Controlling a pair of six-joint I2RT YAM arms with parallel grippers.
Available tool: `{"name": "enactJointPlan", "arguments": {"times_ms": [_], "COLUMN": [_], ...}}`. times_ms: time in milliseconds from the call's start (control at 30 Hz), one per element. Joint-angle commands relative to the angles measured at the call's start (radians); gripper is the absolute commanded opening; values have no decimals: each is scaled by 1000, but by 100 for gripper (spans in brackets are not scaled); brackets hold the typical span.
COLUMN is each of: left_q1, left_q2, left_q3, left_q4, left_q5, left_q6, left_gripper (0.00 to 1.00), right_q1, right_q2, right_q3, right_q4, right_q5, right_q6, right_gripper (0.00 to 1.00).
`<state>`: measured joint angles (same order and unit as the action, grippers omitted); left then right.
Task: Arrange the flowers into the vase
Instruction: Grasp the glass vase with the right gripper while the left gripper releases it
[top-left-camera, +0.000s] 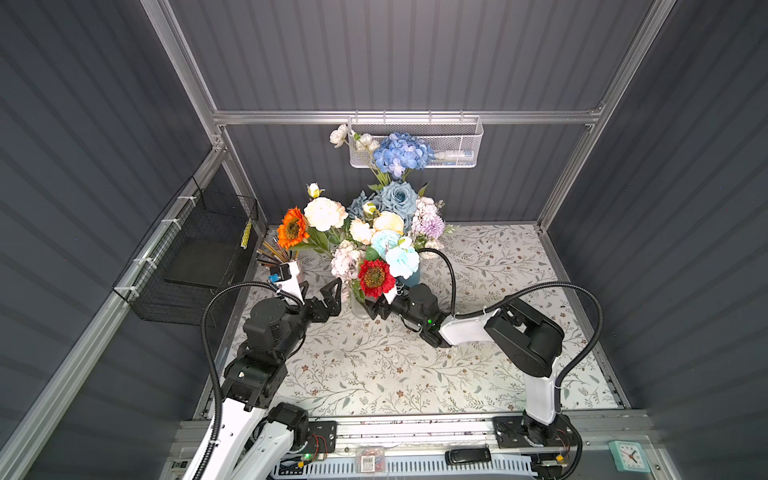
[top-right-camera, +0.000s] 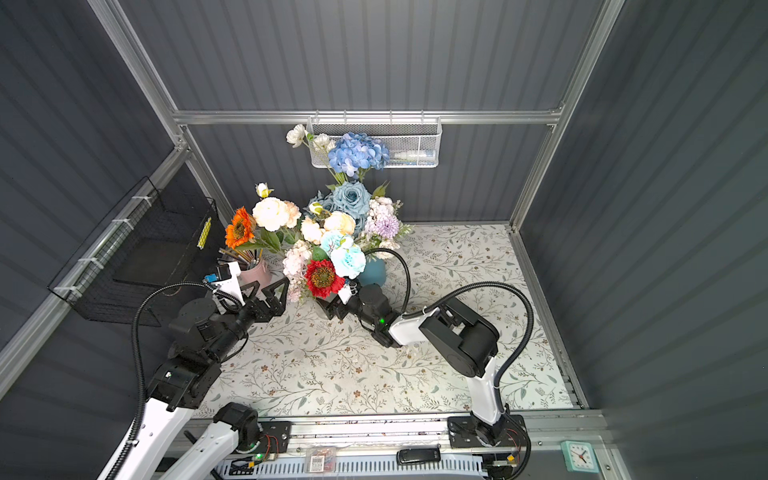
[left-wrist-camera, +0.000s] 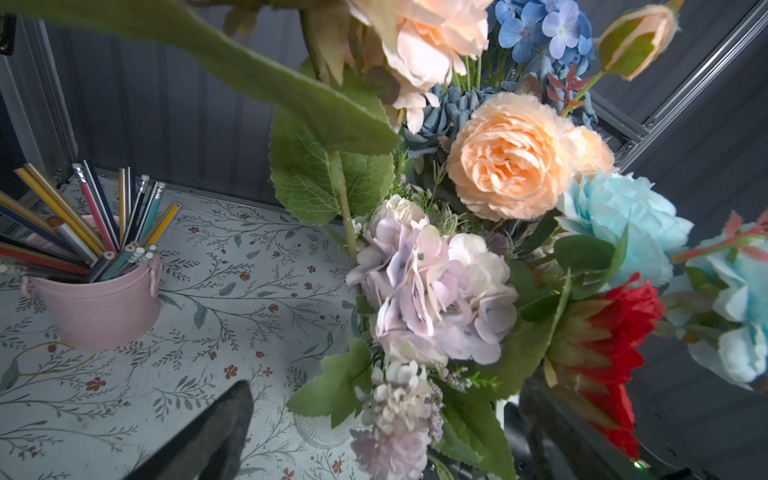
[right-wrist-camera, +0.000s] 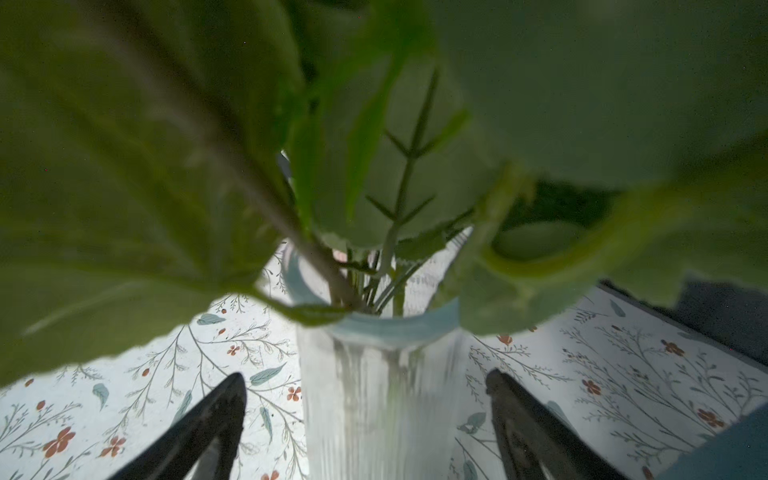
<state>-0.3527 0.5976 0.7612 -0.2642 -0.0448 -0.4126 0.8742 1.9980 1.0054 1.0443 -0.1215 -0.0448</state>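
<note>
The flowers (top-left-camera: 376, 232) stand as one full bunch at the back middle of the table: blue hydrangea (top-left-camera: 399, 154) on top, orange sunflower (top-left-camera: 292, 227) at the left, red sunflower (top-left-camera: 375, 277) in front. Several green stems (right-wrist-camera: 374, 286) go down into a clear ribbed glass vase (right-wrist-camera: 382, 395), mostly hidden under the blooms in both top views. My right gripper (right-wrist-camera: 368, 415) is open, one finger on each side of the vase with a gap to the glass. Just left of the bunch, my left gripper (top-left-camera: 322, 291) is open and holds nothing; lilac blossoms (left-wrist-camera: 432, 291) are in the middle of its view.
A teal vase (top-right-camera: 372, 272) stands just behind the right gripper. A pink cup of pencils (left-wrist-camera: 104, 307) sits at the back left, near the left wrist. A white mesh basket (top-left-camera: 436, 141) hangs on the back rail; a black wire basket (top-left-camera: 199, 257) hangs on the left wall.
</note>
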Motion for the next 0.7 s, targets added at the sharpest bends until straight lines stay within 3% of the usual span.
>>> {"name": "enactJointPlan", "arguments": {"times_ms": [0, 500, 667], "left_q1": [0, 0, 0], "left_q2": [-5, -10, -16], "left_q3": [-16, -71, -74], "left_q4": [-35, 16, 15], "left_q5": [-24, -13, -21], "left_q6": [-8, -36, -39], "left_gripper": [100, 100, 100], "right_q1": [5, 11, 12], "right_q2": [39, 168, 173], "right_q3": [59, 186, 162], "right_q4": [-8, 67, 124], "right_q5": [51, 102, 121], "right_q6": [-12, -23, -34], "right_gripper": [94, 91, 77]}}
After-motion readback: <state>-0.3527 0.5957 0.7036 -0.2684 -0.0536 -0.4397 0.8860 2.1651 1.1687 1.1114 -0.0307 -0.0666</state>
